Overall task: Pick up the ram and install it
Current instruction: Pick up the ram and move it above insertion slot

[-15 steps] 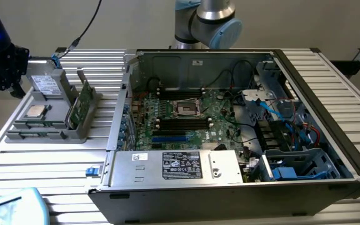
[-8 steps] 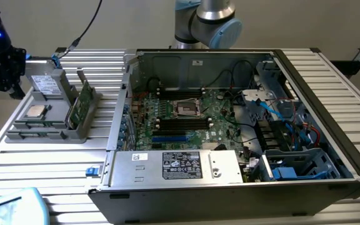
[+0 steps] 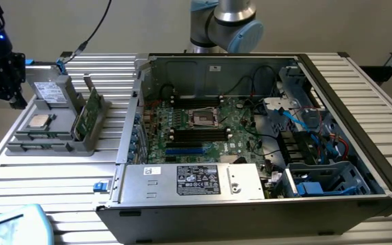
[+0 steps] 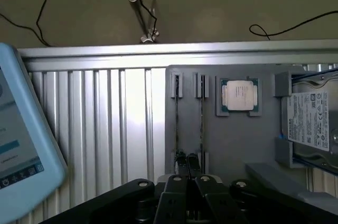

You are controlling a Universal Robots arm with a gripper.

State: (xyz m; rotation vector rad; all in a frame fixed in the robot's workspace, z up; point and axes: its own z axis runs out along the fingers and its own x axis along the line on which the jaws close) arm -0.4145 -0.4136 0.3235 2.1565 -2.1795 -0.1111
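gripper (image 4: 187, 183): we see its fingers close together, almost touching, with nothing visible between them. It sits above the slot ends farthest from the counter's edge rail.
ram (image 4: 201, 123): we see it edge-on as a thin dark line, standing in the narrow slot of the grey tray (image 4: 232, 145) just beside the CPU (image 4: 238, 97). A similar line stands in the neighbouring slot, and we cannot make out chips or a label on either.
long axis: it runs parallel to the slats of the counter (image 4: 105, 129). One end points toward the edge rail, the other toward the gripper.
tray neighbours: the hard drive (image 4: 311, 123) lies beyond the CPU. The tablet (image 4: 21, 145) lies on the counter on the slots' other side, apart from the tray.
exterior view: the open computer case (image 3: 359, 168) with its motherboard (image 3: 210, 127) lies to the exterior view's right of the tray. The taller green card (image 3: 88, 115) stands at the tray's case-side edge.
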